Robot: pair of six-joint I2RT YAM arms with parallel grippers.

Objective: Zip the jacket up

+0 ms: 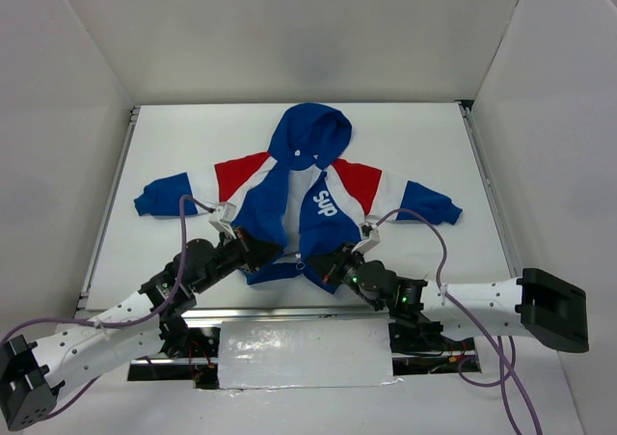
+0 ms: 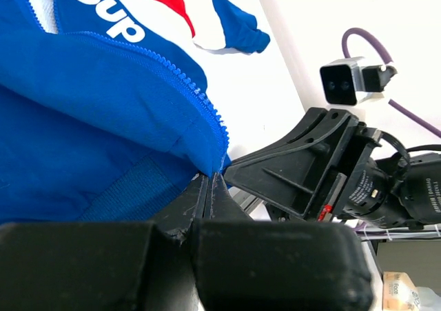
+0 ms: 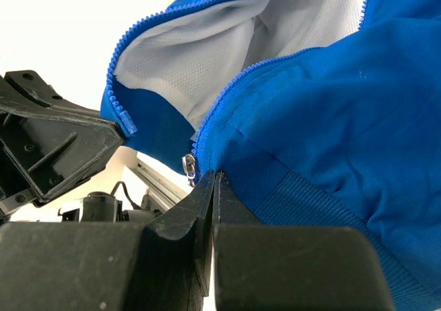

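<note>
— How many of each?

— One jacket (image 1: 280, 213) on one table (image 1: 193, 136). Two grippers: left gripper (image 1: 256, 253), right gripper (image 1: 325, 263). Two purple cables (image 1: 183, 228). On the jacket: one hood (image 1: 310, 131), two sleeves (image 1: 164, 196), one zipper pull (image 3: 187, 166).

— Whereabouts, the jacket?

— Flat in the middle of the table, front up, hood toward the far wall, sleeves spread out to either side. Unzipped, with the front panels parted and pale lining (image 1: 301, 189) showing between.

— And against the fingers?

— Hem turned toward the arms, right at both sets of tips. For the left gripper, the plain panel's hem, at the bottom end of the zipper teeth (image 2: 200, 94); fingers (image 2: 196, 204) pressed together, pinching that corner. For the right gripper, the hem of the panel lettered "SUP" (image 1: 325, 203); fingers (image 3: 231, 204) likewise pressed together on the ribbed edge, with the pull hanging just beside the tips, on the side toward the other gripper.

— Touching, the two?

— Near each other but apart, with the lower end of the open zipper between.
</note>
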